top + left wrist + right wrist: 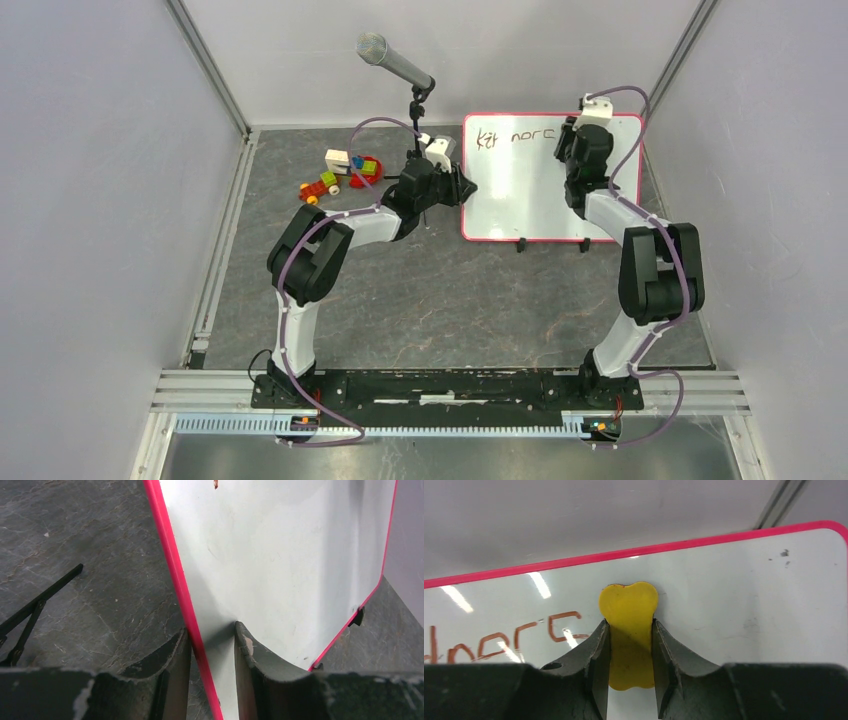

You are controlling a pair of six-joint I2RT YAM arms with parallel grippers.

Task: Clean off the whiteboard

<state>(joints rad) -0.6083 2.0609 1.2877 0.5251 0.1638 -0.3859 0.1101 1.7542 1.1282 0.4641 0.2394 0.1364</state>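
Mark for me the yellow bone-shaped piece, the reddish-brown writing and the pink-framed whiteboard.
yellow bone-shaped piece (629,605), right wrist view, its upper lobe.
reddish-brown writing (564,616), right wrist view, top stroke of the last letter.
pink-framed whiteboard (520,190), top external view, bare middle of its face.

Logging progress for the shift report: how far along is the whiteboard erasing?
Done: nothing visibly; the brown writing runs along the top of the whiteboard. In hand: the right gripper holds a yellow eraser at the board just right of the writing, while the left gripper straddles the pink frame. Left: wiping all the lettering.
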